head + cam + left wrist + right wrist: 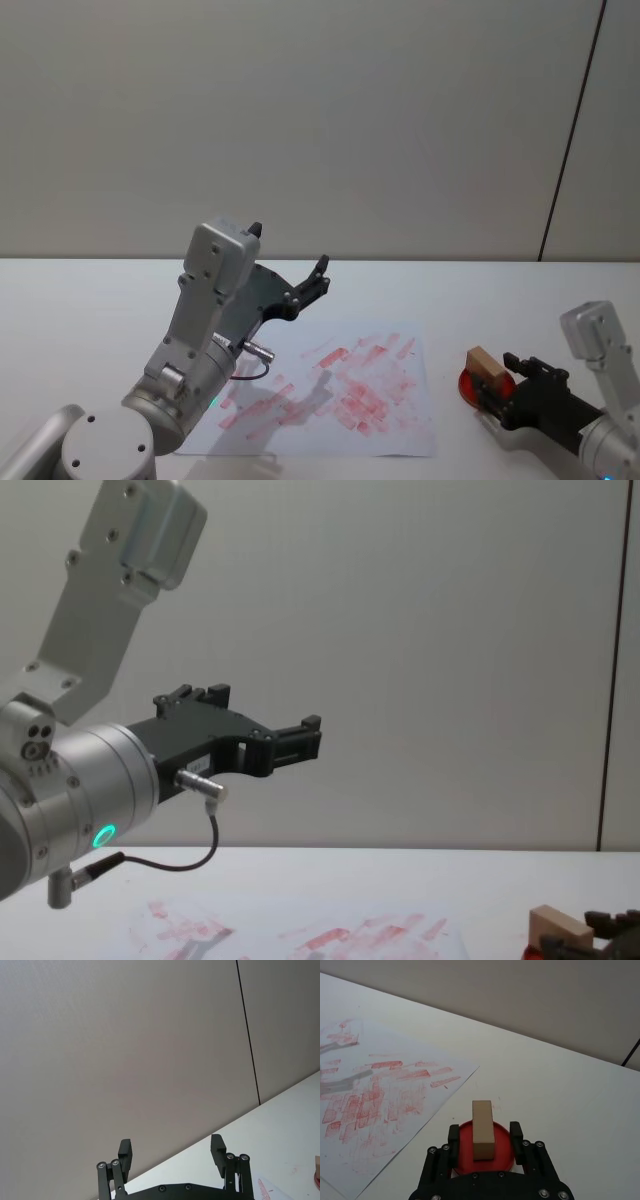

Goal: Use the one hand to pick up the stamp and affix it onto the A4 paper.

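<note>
Right wrist view: my right tool is released, its fingers either side of the stamp lying on the red pad. I judge backing away from the stamp comes next. Left tool hangs released, raised.
</note>
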You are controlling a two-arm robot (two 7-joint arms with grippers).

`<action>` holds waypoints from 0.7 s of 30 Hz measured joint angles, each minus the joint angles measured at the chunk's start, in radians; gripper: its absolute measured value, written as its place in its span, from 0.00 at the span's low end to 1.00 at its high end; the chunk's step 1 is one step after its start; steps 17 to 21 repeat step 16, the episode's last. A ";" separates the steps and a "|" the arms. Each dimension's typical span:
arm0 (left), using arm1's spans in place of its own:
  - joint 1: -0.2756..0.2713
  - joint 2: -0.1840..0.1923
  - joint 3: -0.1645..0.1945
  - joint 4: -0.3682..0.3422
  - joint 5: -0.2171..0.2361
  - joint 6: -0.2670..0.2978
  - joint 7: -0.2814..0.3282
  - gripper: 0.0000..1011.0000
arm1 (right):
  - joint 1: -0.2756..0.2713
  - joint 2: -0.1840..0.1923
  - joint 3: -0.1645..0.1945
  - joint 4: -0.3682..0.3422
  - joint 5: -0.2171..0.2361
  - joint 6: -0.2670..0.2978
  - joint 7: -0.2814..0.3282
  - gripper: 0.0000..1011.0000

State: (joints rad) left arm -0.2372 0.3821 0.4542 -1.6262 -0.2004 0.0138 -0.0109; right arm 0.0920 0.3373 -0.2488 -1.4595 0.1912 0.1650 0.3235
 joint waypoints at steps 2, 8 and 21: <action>0.000 0.000 0.000 0.000 0.000 0.000 0.000 0.99 | -0.001 0.000 0.001 -0.003 0.005 0.000 -0.001 0.62; 0.000 0.000 0.000 0.000 0.000 0.000 0.000 0.99 | -0.004 0.000 0.005 -0.028 0.034 -0.012 -0.012 0.81; 0.000 0.000 0.000 0.000 0.000 0.000 0.000 0.99 | -0.008 -0.005 0.010 -0.076 0.075 -0.035 -0.033 0.99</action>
